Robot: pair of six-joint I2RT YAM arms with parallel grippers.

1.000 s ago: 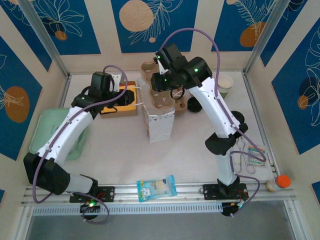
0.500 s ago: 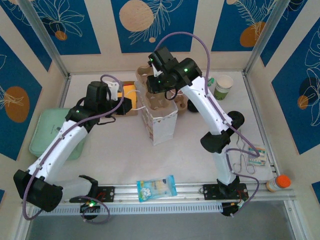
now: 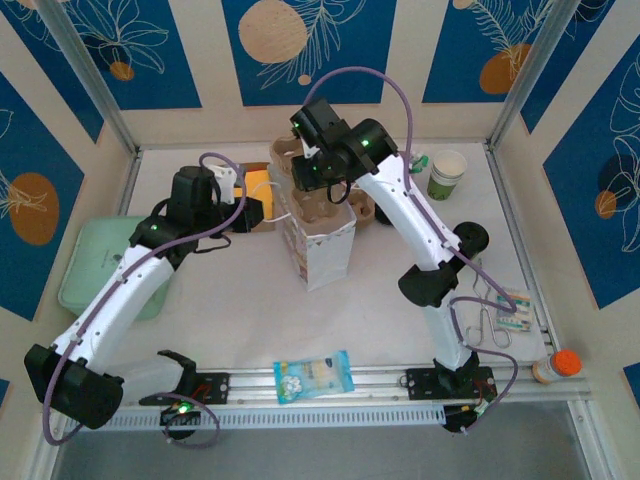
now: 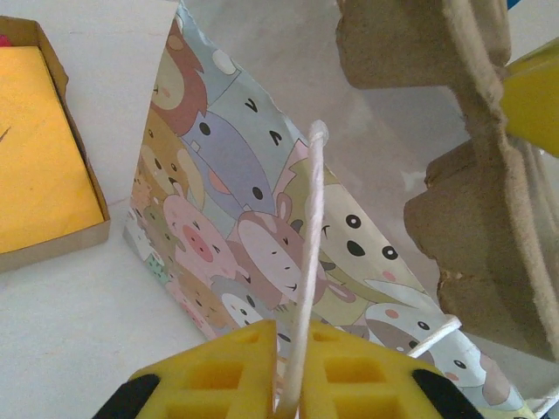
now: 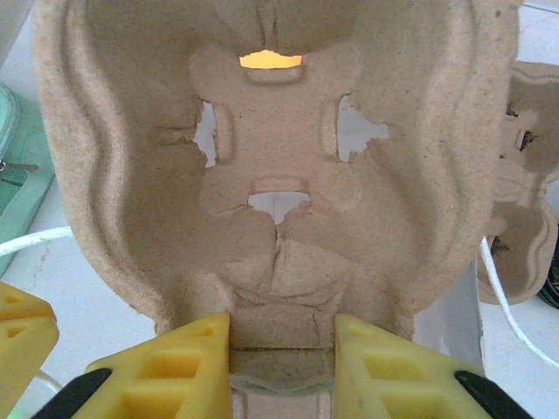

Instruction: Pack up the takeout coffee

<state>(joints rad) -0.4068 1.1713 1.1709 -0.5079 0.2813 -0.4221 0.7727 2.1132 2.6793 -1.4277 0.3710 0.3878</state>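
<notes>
- My right gripper point(image 3: 316, 178) is up over the middle of the table, jaws clamped on the rim of the brown pulp cup carrier point(image 3: 325, 198).
- In the right wrist view the gripper point(image 5: 281, 360) has a yellow finger point(image 5: 188, 367) on each side of the carrier's point(image 5: 279, 175) edge. I am looking straight into its moulded upper side, which hangs tilted rather than flat.
- The carrier sits directly above the open mouth of the paper bag point(image 3: 322, 245), which stands upright near the table's centre.
- My left gripper point(image 3: 248, 212) is just left of the bag, jaws pinched together on its white string handle point(image 4: 307, 262).
- From the left wrist, the string runs up out of the gripper point(image 4: 295, 342) to the bag point(image 4: 253, 244), whose side is printed with cartoon animals. The carrier point(image 4: 463, 183) hangs at the right of that view.
- The takeout coffee point(image 3: 447, 173), with its white rim and green patterned sides, stands upright at the far right of the table near the back wall. It is well apart from the bag and the held carrier, and neither gripper touches it.
- A second pulp carrier point(image 3: 362, 208) lies on the table just right of the bag; I also see it in the right wrist view point(image 5: 524, 175).
- A cardboard box point(image 3: 258, 190) with a yellow inside sits behind the left gripper.
- A round black lid point(image 3: 470, 237) lies beside the right arm, a pale green tray point(image 3: 90, 265) is at the left edge, and a blue snack packet point(image 3: 313, 375) rests on the near rail.
</notes>
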